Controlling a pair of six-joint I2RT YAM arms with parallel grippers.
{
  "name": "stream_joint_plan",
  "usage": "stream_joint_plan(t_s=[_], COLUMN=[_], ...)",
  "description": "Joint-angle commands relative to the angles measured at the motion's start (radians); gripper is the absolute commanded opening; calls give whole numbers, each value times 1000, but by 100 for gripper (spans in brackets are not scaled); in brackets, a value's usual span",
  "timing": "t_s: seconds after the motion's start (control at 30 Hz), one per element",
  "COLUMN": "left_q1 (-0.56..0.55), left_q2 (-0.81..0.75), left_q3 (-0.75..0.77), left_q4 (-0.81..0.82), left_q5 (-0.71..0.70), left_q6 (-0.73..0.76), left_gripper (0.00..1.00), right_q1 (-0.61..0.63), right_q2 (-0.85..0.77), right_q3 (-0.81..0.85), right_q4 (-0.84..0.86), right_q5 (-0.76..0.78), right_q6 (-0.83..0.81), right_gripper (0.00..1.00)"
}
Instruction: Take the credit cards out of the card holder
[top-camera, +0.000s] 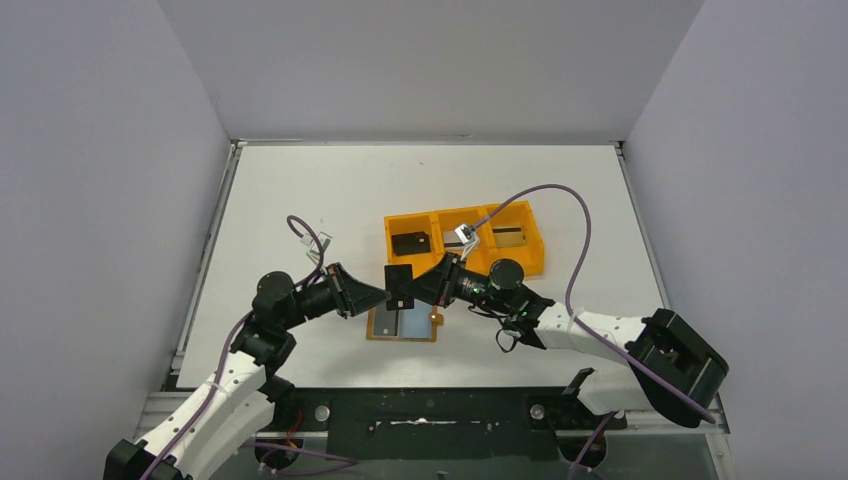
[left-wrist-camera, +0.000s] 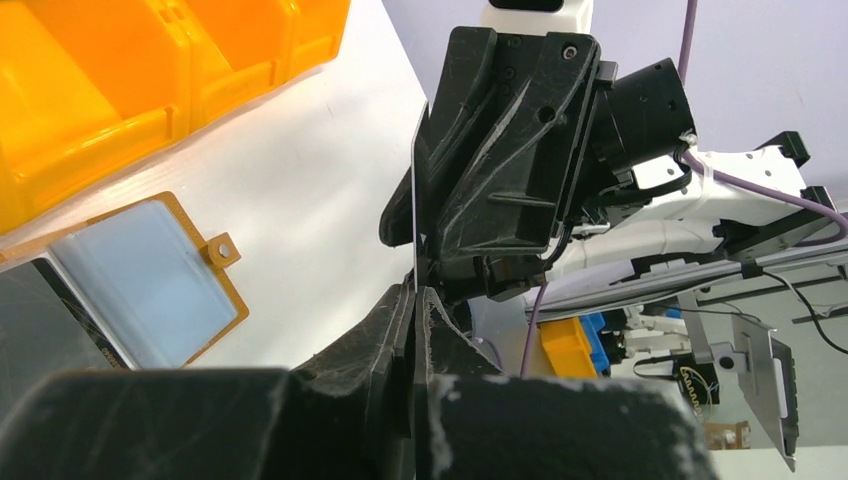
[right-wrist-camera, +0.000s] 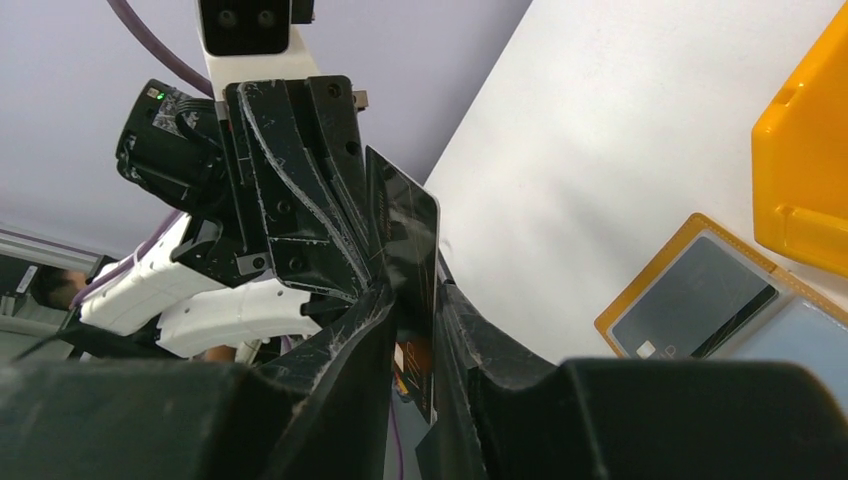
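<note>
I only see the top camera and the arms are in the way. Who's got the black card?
Observer: The left wrist view shows the left jaws pinched shut on an edge of the credit card.
Operator: And the right ones?
Observer: Their wrist view has that card between the right jaws; whether they touch it is unclear.
Operator: Any cards left?
Observer: The card holder lies open, a dark card in one pocket.

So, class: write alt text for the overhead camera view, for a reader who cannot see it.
Above an open card holder, the left gripper pinches a dark card held flat while the right gripper straddles it. An orange three-compartment tray sits just behind them.
</note>
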Motion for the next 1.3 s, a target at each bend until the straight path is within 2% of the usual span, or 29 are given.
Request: stream_joint_plan(t_s=[0.0,0.27,0.3,0.37,0.47,0.6,0.73,0.87,1.1,1.27], left_q1=[11,30,36,45,54,57,58,59,59,57], left_q2=[-4,-4,-3,-2,-15,-46,-71,-110,-154,-173], left_q3=[-3,-8,-5,-1,12,67,149,213,336,376], left_q4=[78,81,67,38,-28,-227,-493,-650,-799,-818], left_q5=[54,59,54,40,-1,-116,-304,-462,-732,-831], left_q6=[-4,-17,-17,-17,3,89,200,266,327,432], left_gripper=[0,0,4,32,55,75,79,81,86,87], right_q1=[-18,-30,-30,-34,-35,-34,-31,-25,5,73], right_q2=[-33,-28,-27,-31,-49,-101,-151,-174,-113,-38], right_q3=[-9,-21,-22,-26,-25,17,86,159,273,342], right_q4=[131,186,188,185,134,-108,-378,-559,-629,-628], right_q5=[-18,-48,-48,-44,-15,89,237,390,494,565], right_q6=[21,42,42,41,19,-73,-210,-364,-785,-1136], right_gripper=[20,3,2,0,0,0,0,0,0,0])
